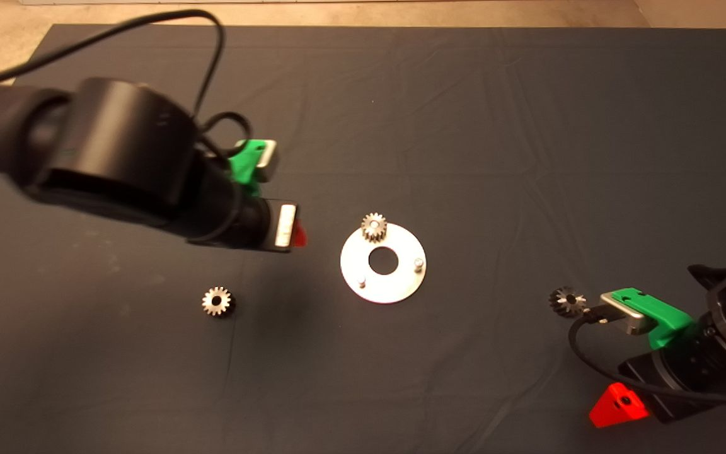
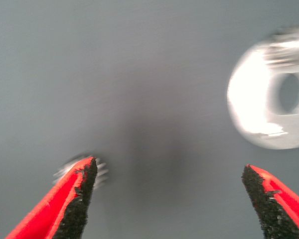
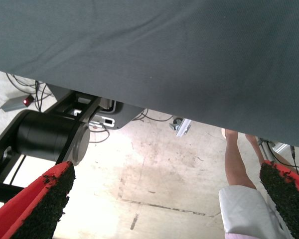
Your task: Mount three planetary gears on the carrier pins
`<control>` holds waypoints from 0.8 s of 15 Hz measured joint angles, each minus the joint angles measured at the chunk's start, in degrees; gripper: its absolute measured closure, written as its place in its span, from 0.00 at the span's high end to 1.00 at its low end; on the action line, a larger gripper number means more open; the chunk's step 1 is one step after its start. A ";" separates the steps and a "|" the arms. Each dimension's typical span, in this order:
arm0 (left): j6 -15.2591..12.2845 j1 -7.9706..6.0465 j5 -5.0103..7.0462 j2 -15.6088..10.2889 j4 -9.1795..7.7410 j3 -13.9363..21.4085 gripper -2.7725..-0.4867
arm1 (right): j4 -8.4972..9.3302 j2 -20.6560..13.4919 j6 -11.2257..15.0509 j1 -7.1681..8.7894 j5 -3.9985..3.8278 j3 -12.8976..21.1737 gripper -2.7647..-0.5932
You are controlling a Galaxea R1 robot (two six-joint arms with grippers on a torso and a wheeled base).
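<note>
Gears number three: one sits on the far pin of the disc, one lies loose on the mat to my left of the disc, and one lies on my right, just beside my parked right gripper. Pins are three too; two stand bare, one near me and one on the right.

My left gripper hovers over the mat between the loose left gear and the disc, fingers spread wide and holding nothing. My right fingers are also wide apart and empty, its wrist view looking past the mat edge to the floor and a person's legs.

The step in hand, I judge, is fetching that left gear. I should centre over it, come straight down, pinch across the toothed rim, and keep it level so the bore meets a pin squarely.
</note>
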 joint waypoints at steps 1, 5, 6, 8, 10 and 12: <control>-0.29 0.20 0.49 -3.27 0.11 2.39 0.74 | -0.02 0.22 -0.01 0.15 0.09 0.00 1.00; -0.71 2.11 -0.08 -7.74 1.81 7.69 0.81 | -0.02 0.29 -0.04 0.16 0.06 0.00 1.00; -0.71 2.48 -0.06 -8.91 2.19 8.35 0.83 | -0.02 0.27 -0.04 0.15 0.01 0.00 1.00; -0.66 4.41 0.29 -10.80 3.21 8.87 0.87 | -0.02 0.38 -0.04 0.20 0.11 0.00 1.00; -0.60 6.44 0.38 -11.22 3.80 9.32 0.93 | -0.02 0.44 -0.04 0.20 0.14 0.00 1.00; -0.31 7.23 0.24 -11.27 4.74 9.62 0.93 | -0.02 0.44 -0.04 0.17 0.04 0.00 1.00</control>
